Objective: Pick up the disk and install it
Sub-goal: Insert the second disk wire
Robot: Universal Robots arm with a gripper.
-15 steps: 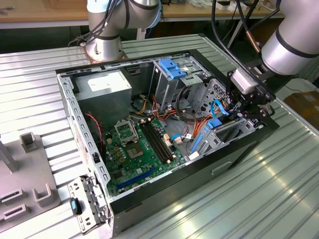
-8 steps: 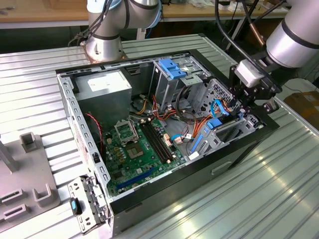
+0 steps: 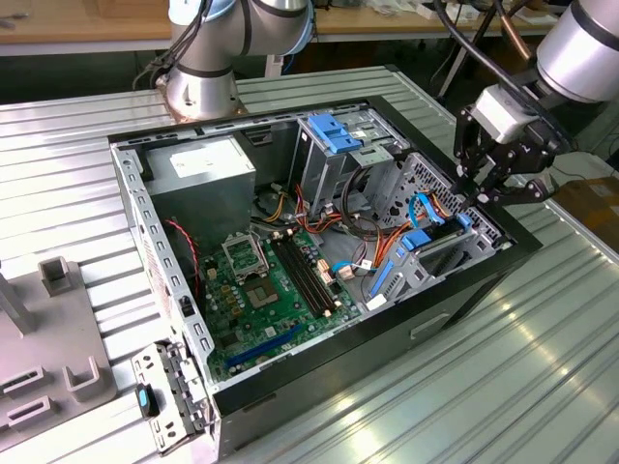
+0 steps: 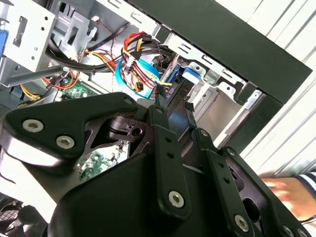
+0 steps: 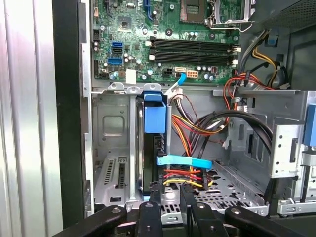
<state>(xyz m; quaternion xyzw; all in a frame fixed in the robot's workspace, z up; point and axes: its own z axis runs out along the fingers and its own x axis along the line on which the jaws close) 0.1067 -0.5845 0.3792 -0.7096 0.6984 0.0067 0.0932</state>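
A black desktop computer case (image 3: 387,333) lies on its side, open, on a ribbed silver metal desk (image 3: 542,377), filling the centre of the exterior view. Inside it, a green motherboard (image 3: 266,290) sits in the lower-middle of that frame. A grey metal power supply box (image 3: 198,169) lies above it toward the left. A wide light-blue ribbed plastic flap (image 3: 334,133) stands near the top centre.

The disk (image 3: 440,249), a flat dark rectangular hard drive framed by bright blue plastic rails, stands on edge in the metal drive bay at the right of centre in the exterior view, against the case's black wall. In the first wrist view the disk (image 5: 148,153) is upright in its slot with a blue end tab facing the motherboard (image 5: 163,29). Just beside it, a thin bright blue flat cable (image 5: 182,161) crosses a bundle of red, orange and yellow wires (image 5: 190,175).

The black multi-link tool (image 3: 474,198) hangs at the upper right of the exterior view, directly over the near end of the disk. The tool (image 5: 170,190) is very close to the disk's edge. It is partly open; whether it is gripping the disk cannot be told. In the second wrist view the tool (image 4: 175,101) points into the bay. A person's hand (image 4: 286,190) with a striped sleeve is blurred behind it, outside the case.
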